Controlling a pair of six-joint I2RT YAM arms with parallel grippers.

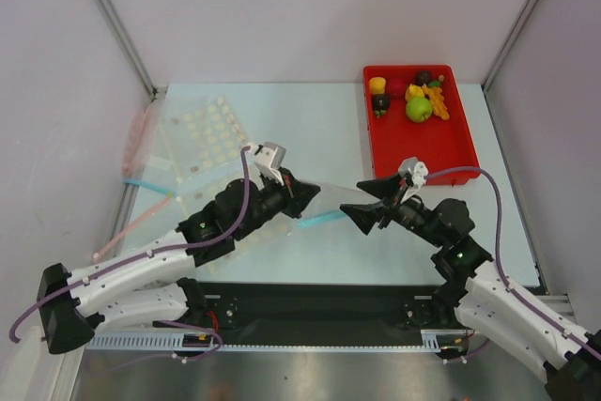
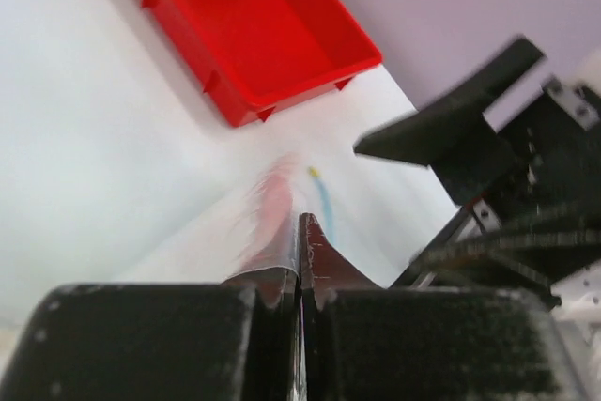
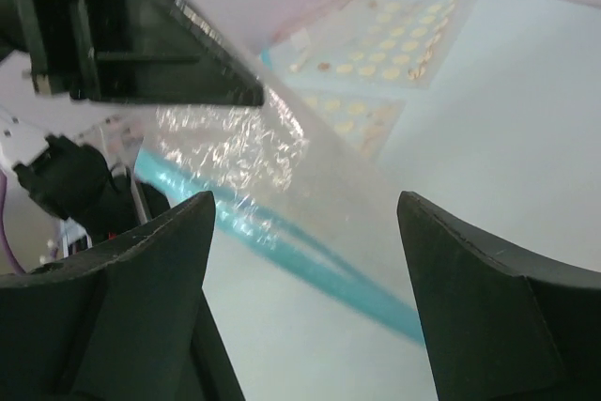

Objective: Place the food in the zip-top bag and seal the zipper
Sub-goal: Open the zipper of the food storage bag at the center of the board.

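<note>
The pale table (image 1: 319,129) lay between plain walls. My left gripper (image 2: 300,274) was clenched on an edge of the clear zip-top bag (image 1: 324,197). My right gripper (image 3: 308,206) stood released, its 2 jaws spread wide with the bag's film between them. The teal zipper (image 3: 282,246) ran along the bag's lower side. The food (image 1: 418,100) sat in the red tray (image 1: 418,149), well apart from both grippers.

This looks like a robot lab, not a home. A left arm (image 1: 141,269) and a right arm (image 1: 507,307) with purple cables (image 1: 247,180) are fixed at the near edge of a white surface (image 1: 319,129). Plain pale walls (image 1: 310,7) on metal posts (image 1: 113,21) box it in. A red tray (image 1: 441,152) holds toy food (image 1: 418,108).
</note>
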